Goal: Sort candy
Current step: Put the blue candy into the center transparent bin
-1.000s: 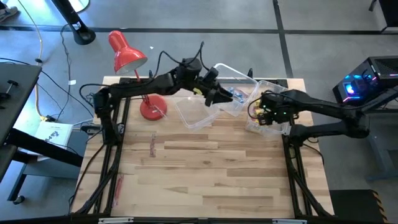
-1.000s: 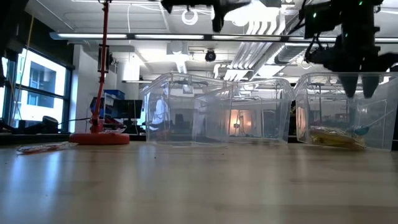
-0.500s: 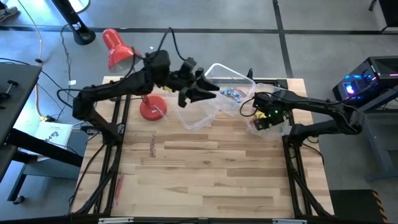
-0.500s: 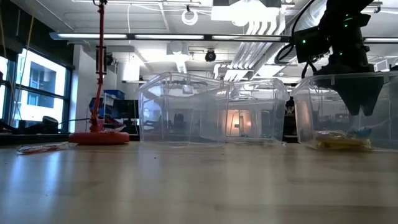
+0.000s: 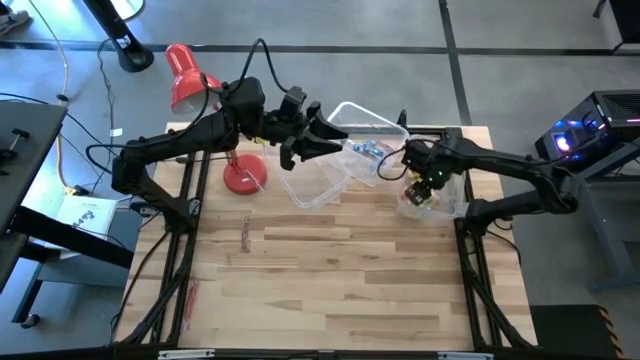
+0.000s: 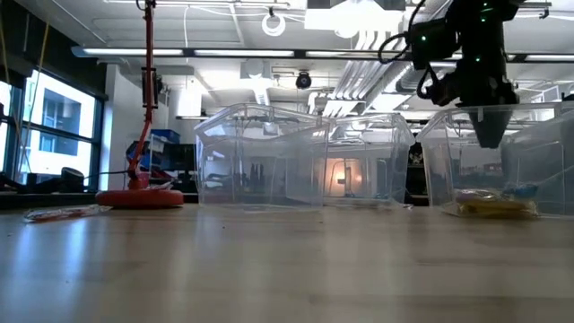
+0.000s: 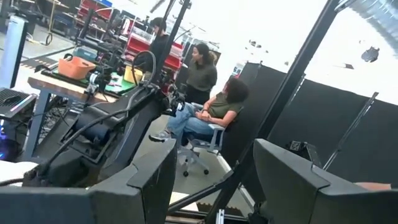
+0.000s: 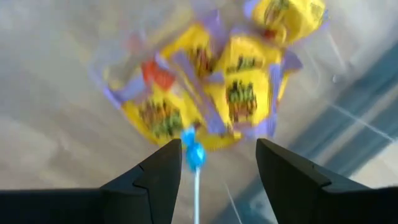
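Yellow square packets [image 8: 242, 93] lie heaped on the floor of the right clear bin [image 5: 445, 165], with one blue-wrapped piece on a stick [image 8: 194, 154] among them. My right gripper [image 5: 418, 188] hangs open above that heap, inside the bin's rim [image 6: 489, 135]. More blue pieces [image 5: 372, 150] lie in the far bin. Two slim red sticks [image 5: 246, 232] [image 5: 190, 295] lie flat on the bare wood at the table's left. My left gripper [image 5: 325, 145] is open and holds nothing, raised over the far edge of the middle bin [image 5: 318, 182]; its wrist view looks out into the room.
A red desk lamp [image 5: 190, 80] stands on its round base [image 5: 245, 175] under my left arm. The three clear bins crowd the table's far right. People are in the room beyond [image 7: 214, 106]. Bare wood [image 5: 340, 290] lies on the near half of the table.
My left gripper has drawn back from over the far bin toward the table's left, staying high. My right gripper dipped down into the right bin, then rose again and shifted slightly left. The lamp's head has swung a little to the left.
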`<state>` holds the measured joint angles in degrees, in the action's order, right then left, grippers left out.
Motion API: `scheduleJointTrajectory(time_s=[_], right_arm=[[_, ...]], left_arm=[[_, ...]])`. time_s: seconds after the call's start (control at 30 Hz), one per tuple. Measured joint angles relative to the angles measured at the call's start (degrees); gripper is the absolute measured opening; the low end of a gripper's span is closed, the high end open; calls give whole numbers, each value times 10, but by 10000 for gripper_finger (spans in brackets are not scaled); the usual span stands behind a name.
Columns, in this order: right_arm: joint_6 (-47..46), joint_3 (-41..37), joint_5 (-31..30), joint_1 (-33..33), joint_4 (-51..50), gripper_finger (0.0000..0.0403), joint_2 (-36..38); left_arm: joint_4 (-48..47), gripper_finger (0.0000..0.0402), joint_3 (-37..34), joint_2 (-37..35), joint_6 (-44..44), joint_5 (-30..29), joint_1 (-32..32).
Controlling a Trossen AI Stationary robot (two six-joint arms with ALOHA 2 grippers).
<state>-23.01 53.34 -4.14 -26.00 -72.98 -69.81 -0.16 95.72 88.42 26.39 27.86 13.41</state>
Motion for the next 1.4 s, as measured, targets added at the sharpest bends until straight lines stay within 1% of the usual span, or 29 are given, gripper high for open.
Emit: scheduleJointTrajectory(time_s=[0.07,0.13,0.2,0.27,0.37,0.53,0.73,0.8,0.97,1.1,1.2,1.23,1.37,1.4], right_arm=[[23,6,14,-6,-24,201,-7],[40,5,42,-16,-47,201,-16],[71,-10,64,-24,-67,201,-33],[97,-25,70,-27,-76,201,-49],[138,-37,94,-29,-66,201,-75],[172,-50,98,-29,-18,201,-124],[213,-53,103,-29,0,201,-185],[229,-53,121,-29,3,201,-197],[250,-55,205,-29,-2,201,-204],[263,-55,228,-29,-5,201,-204],[268,-51,222,-29,-9,201,-204],[263,-47,207,-29,-9,201,-205],[241,-19,104,-39,-7,201,-205],[236,-10,88,-44,-8,201,-205]], left_arm=[[0,207,0,0,0,0,0],[0,207,0,0,0,0,0],[1,207,0,0,0,0,0],[1,207,0,0,0,0,0],[0,207,0,0,0,-1,0],[0,207,0,0,4,-1,0],[0,207,0,0,4,-14,1],[0,207,0,0,4,-21,1],[0,207,0,0,1,-31,7],[0,207,0,0,1,-32,17],[0,207,0,0,0,-33,23],[0,207,0,0,0,-33,25],[0,207,0,0,0,-46,31],[0,207,0,0,0,-52,31]])
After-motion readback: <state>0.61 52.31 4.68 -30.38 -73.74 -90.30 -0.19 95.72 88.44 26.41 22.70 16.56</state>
